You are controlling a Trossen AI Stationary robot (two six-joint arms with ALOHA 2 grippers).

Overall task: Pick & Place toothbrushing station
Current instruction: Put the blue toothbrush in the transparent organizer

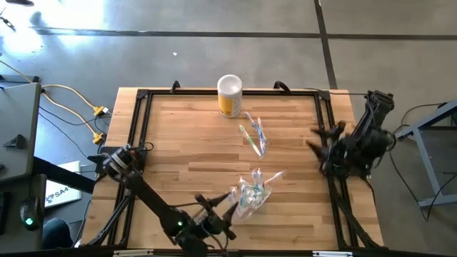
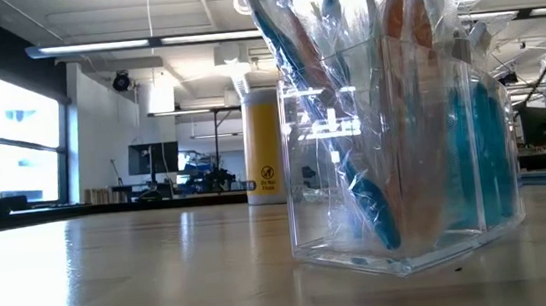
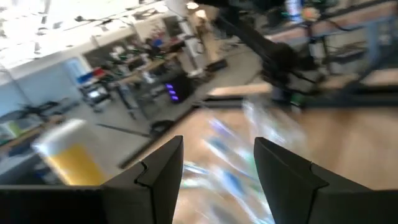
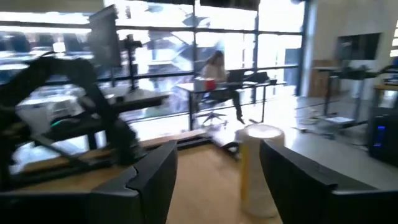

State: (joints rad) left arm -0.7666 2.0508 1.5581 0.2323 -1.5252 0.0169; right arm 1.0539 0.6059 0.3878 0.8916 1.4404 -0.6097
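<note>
A clear plastic box stands on the table near its front edge. It holds crinkly clear bags of pastel toothbrushes and teal items; from above it shows as a crinkled bundle. A second clear bag of toothbrushes lies flat mid-table. My left gripper is open just left of the box, and its fingers frame the blurred bags. Whether it touches them, I cannot tell. My right gripper is open and empty at the table's right side, and it also shows in the right wrist view.
A yellow canister with a white lid stands at the far middle of the table and also shows in the low view. A black frame runs along the table's edges. A person sits at a desk in the room beyond.
</note>
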